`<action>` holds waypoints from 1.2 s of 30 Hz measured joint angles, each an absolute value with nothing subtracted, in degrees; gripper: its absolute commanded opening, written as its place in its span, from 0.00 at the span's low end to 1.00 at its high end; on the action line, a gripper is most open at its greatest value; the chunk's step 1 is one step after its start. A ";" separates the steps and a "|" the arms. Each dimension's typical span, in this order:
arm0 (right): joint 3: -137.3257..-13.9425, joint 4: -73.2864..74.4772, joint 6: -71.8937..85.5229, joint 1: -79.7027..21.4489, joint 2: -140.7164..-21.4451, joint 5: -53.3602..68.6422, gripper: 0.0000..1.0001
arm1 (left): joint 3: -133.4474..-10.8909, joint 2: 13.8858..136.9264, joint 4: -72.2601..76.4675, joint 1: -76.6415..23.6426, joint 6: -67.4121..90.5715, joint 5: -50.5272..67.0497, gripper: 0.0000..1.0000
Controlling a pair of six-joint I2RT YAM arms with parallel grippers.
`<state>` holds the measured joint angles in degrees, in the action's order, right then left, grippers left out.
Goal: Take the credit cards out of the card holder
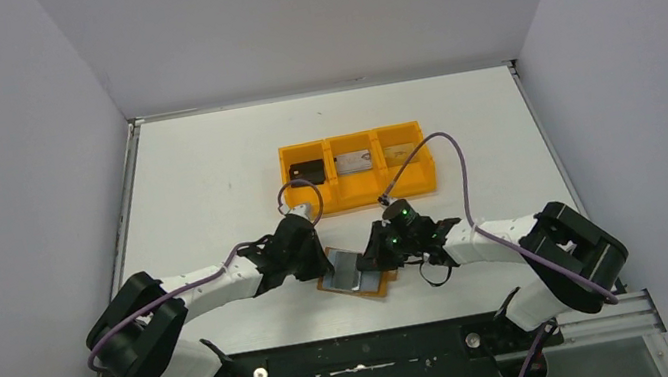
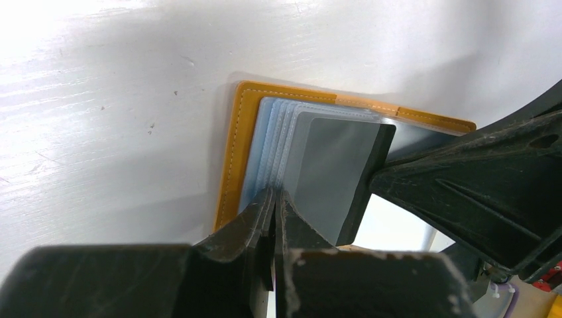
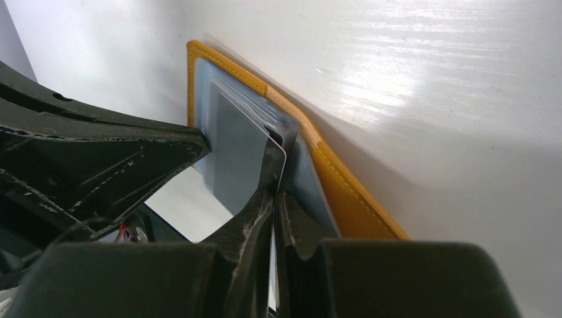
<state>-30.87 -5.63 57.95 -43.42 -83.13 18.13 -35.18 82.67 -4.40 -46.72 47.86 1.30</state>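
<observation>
Within the card holder (image 2: 228, 165) — a grey credit card (image 2: 331, 172).

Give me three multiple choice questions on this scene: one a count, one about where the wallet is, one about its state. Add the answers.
1. How many compartments has the tray? A two. B four. C three.
2. Where is the wallet? A on the table, between the left gripper and the right gripper. B in the tray. C at the table's far edge.
3. How does the wallet lie? A folded shut. B open, pockets up. C standing on edge.

Answers:
1 C: two dividers split it in three.
2 A: the top view shows it between the two grippers, nearer than the tray.
3 B: its pockets and a grey card face up.
</observation>
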 measured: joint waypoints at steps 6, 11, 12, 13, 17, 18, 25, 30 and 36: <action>-30.92 -3.70 56.16 -43.09 -83.13 18.74 0.03 | -35.20 82.67 -4.45 -46.72 47.86 1.30 0.00; -31.38 -2.81 56.01 -43.05 -83.24 18.28 0.03 | -35.20 82.32 -4.91 -46.74 47.59 1.26 0.18; -31.75 -2.44 55.79 -43.05 -83.44 18.02 0.03 | -35.20 82.04 -5.39 -46.78 47.46 1.19 0.22; -32.18 -2.11 55.44 -43.05 -83.77 17.82 0.03 | -35.20 81.69 -5.91 -46.85 47.35 1.13 0.25; -34.41 -0.30 53.04 -43.05 -85.45 16.62 0.03 | -35.20 78.94 -8.84 -47.53 46.74 0.27 0.32; -35.20 0.58 52.12 -43.05 -85.76 16.23 0.03 | -35.20 78.15 -9.23 -47.62 46.59 0.01 0.33; -39.24 4.08 45.65 -42.65 -87.68 14.68 0.03 | -36.36 75.02 -7.27 -47.94 45.71 0.51 0.35; -39.44 4.10 43.62 -42.41 -87.99 14.87 0.03 | -36.36 77.73 -2.02 -47.97 45.80 4.58 0.34; -39.46 3.90 43.18 -42.37 -88.18 15.07 0.03 | -34.06 82.46 3.53 -47.97 46.70 7.51 0.30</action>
